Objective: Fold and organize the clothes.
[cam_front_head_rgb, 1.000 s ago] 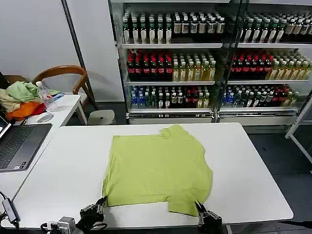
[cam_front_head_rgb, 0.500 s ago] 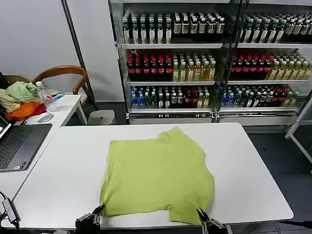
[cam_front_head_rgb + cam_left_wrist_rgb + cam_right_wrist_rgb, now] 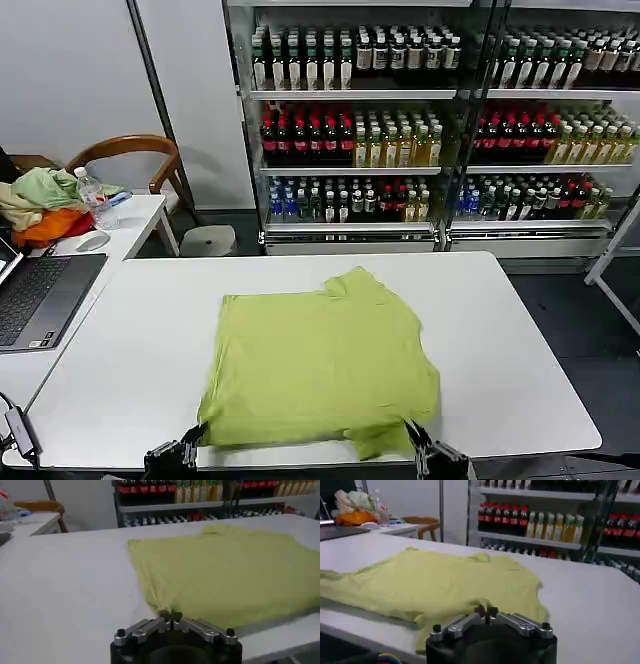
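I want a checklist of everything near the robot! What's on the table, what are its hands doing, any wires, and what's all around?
Surface: white table, bare around the shirt.
Job's things: lime yellow-green T-shirt lying flat but for its near hem, lifted at the table's front edge.
Clutter: on the side desk, a laptop, a heap of garments, a water bottle and a mouse.
Grippers: left gripper with jaws shut on the shirt's near left corner; right gripper with jaws shut on the near right corner. Both at the table's front edge.
Cables: one cable at the desk's front corner.
Surroundings: shelves of drink bottles, a wooden chair, a stool.
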`<state>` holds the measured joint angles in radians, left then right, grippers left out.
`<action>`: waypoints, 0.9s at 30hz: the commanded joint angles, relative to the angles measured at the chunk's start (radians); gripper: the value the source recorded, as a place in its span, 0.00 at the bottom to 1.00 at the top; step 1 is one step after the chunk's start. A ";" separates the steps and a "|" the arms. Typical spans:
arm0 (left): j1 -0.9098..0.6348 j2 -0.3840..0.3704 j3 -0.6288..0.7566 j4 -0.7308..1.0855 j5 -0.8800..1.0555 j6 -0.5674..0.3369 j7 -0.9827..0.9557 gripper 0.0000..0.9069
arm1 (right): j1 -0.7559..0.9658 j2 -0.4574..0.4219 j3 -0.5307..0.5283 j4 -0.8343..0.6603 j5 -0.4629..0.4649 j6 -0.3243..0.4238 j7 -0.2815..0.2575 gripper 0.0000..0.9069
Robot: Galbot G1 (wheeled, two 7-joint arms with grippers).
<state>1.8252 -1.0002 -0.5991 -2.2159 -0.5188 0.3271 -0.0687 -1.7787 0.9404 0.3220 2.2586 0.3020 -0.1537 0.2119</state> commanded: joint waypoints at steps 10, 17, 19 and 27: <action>-0.380 -0.009 0.119 0.296 -0.083 -0.084 0.046 0.06 | 0.529 0.055 -0.109 -0.297 0.098 -0.091 -0.012 0.00; -0.444 -0.002 0.142 0.352 -0.079 -0.090 0.056 0.04 | 0.542 0.069 -0.129 -0.333 0.114 -0.101 -0.009 0.00; -0.453 0.002 0.148 0.360 -0.079 -0.093 0.061 0.04 | 0.541 0.072 -0.129 -0.339 0.114 -0.101 -0.010 0.00; -0.498 0.002 0.201 0.418 -0.033 -0.092 0.069 0.33 | 0.516 0.077 -0.124 -0.343 0.110 -0.105 -0.009 0.00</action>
<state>1.4089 -0.9990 -0.4507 -1.8815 -0.5864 0.2446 -0.0086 -1.3115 1.0089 0.2120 1.9643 0.4058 -0.2487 0.2018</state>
